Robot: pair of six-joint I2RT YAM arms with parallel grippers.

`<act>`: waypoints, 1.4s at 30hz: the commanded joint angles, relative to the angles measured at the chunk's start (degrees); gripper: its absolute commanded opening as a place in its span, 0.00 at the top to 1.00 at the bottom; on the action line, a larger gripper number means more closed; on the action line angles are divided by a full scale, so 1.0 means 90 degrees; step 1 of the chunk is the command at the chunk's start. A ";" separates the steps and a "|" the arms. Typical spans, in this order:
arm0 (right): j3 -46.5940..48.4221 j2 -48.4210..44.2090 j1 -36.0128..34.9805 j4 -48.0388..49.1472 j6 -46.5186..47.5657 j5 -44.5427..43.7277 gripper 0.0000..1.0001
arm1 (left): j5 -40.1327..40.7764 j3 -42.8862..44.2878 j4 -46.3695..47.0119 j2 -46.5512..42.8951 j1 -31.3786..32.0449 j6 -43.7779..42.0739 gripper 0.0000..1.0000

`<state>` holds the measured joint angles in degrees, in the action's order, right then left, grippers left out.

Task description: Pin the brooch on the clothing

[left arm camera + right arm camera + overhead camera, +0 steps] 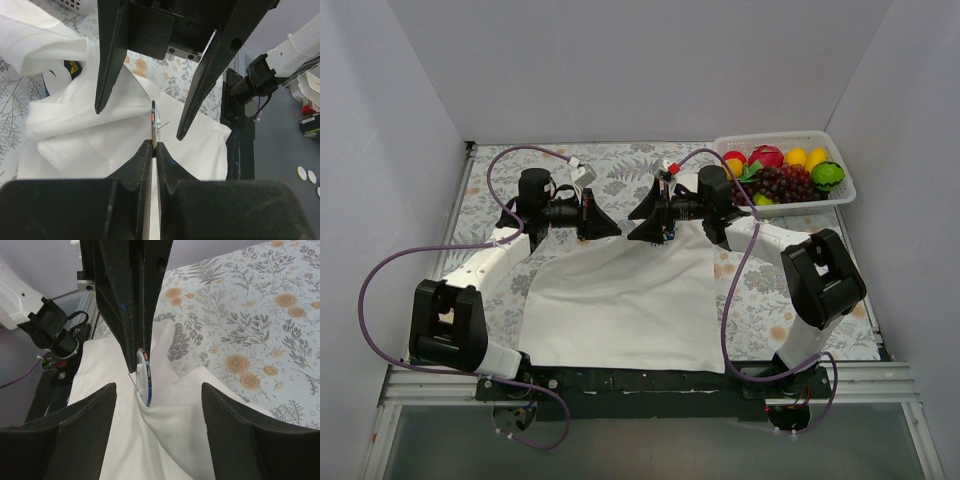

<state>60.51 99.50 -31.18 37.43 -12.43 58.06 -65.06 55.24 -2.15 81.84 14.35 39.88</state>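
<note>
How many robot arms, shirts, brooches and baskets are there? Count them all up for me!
Arms: 2
Shirts: 1
Brooches: 1
Baskets: 1
Total: 5

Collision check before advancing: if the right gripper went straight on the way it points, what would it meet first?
Likely the brooch, pinched edge-on by the shut left gripper and centred in the open right gripper. The raised shirt fold could touch first; depth unclear.
</note>
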 commanded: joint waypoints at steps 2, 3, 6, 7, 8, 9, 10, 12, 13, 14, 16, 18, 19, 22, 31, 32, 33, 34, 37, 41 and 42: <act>0.0249 -0.0060 0.0095 0.0284 -0.0104 0.0228 0.26 | -0.0262 0.0307 -0.0102 -0.0353 -0.0003 -0.0017 1.00; 0.0259 -0.0060 0.0105 0.0284 -0.0123 0.0228 0.26 | -0.0252 0.0326 -0.0180 -0.0363 0.0007 -0.0046 1.00; 0.0327 -0.0021 0.0124 0.0275 -0.0133 0.0286 0.27 | -0.0281 0.0327 -0.0200 -0.0363 -0.0003 -0.0056 1.00; 0.0347 -0.0001 0.0124 0.0265 -0.0152 0.0297 0.28 | -0.0301 0.0336 -0.0200 -0.0363 0.0007 -0.0046 1.00; 0.0386 0.0037 0.0124 0.0255 -0.0143 0.0306 0.29 | -0.0291 0.0327 -0.0200 -0.0363 -0.0002 -0.0036 1.00; 0.0396 0.0057 0.0124 0.0246 -0.0152 0.0335 0.30 | -0.0301 0.0336 -0.0200 -0.0363 -0.0003 -0.0036 1.00; 0.0415 0.0067 0.0115 0.0216 -0.0162 0.0345 0.30 | -0.0291 0.0327 -0.0200 -0.0373 0.0007 -0.0036 1.00; 0.0425 0.0077 0.0124 0.0187 -0.0133 0.0326 0.31 | -0.0311 0.0346 -0.0200 -0.0363 0.0007 -0.0036 1.00; 0.0435 0.0067 0.0124 0.0138 -0.0114 0.0326 0.31 | -0.0310 0.0346 -0.0200 -0.0354 -0.0002 -0.0027 1.00; 0.0454 0.0077 0.0124 0.0138 -0.0114 0.0316 0.32 | -0.0330 0.0337 -0.0200 -0.0363 0.0007 -0.0027 1.00; 0.0483 0.0116 0.0115 0.0109 -0.0104 0.0326 0.32 | -0.0330 0.0327 -0.0210 -0.0353 -0.0002 -0.0007 1.00; 0.0522 0.0135 0.0124 0.0118 -0.0133 0.0355 0.33 | -0.0301 0.0327 -0.0200 -0.0363 0.0007 -0.0007 1.00; 0.0532 0.0155 0.0115 0.0128 -0.0143 0.0365 0.33 | -0.0310 0.0336 -0.0200 -0.0354 0.0007 -0.0007 1.00; 0.0552 0.0184 0.0115 0.0148 -0.0211 0.0355 0.36 | -0.0320 0.0327 -0.0200 -0.0334 0.0007 -0.0007 1.00; 0.0610 0.0263 0.0095 0.0206 -0.0328 0.0316 0.41 | -0.0301 0.0336 -0.0200 -0.0285 0.0027 0.0022 1.00; 0.0611 0.0262 0.0095 0.0216 -0.0338 0.0306 0.42 | -0.0281 0.0336 -0.0200 -0.0285 0.0027 0.0032 1.00; 0.0611 0.0272 0.0086 0.0216 -0.0348 0.0297 0.42 | -0.0262 0.0346 -0.0200 -0.0295 0.0027 0.0042 1.00; 0.0620 0.0272 0.0076 0.0206 -0.0338 0.0268 0.41 | -0.0252 0.0346 -0.0200 -0.0285 0.0027 0.0051 1.00; 0.0640 0.0301 0.0046 0.0158 -0.0348 0.0189 0.42 | -0.0223 0.0356 -0.0200 -0.0295 0.0046 0.0061 1.00; 0.0708 0.0350 0.0007 0.0041 -0.0338 0.0101 0.46 | -0.0193 0.0346 -0.0210 -0.0314 0.0056 0.0081 1.00; 0.0718 0.0370 -0.0002 0.0011 -0.0319 0.0053 0.47 | -0.0193 0.0346 -0.0210 -0.0314 0.0066 0.0081 1.00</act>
<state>64.05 101.86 -30.68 37.28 -15.31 60.25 -64.99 56.10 -3.53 81.84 14.37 40.03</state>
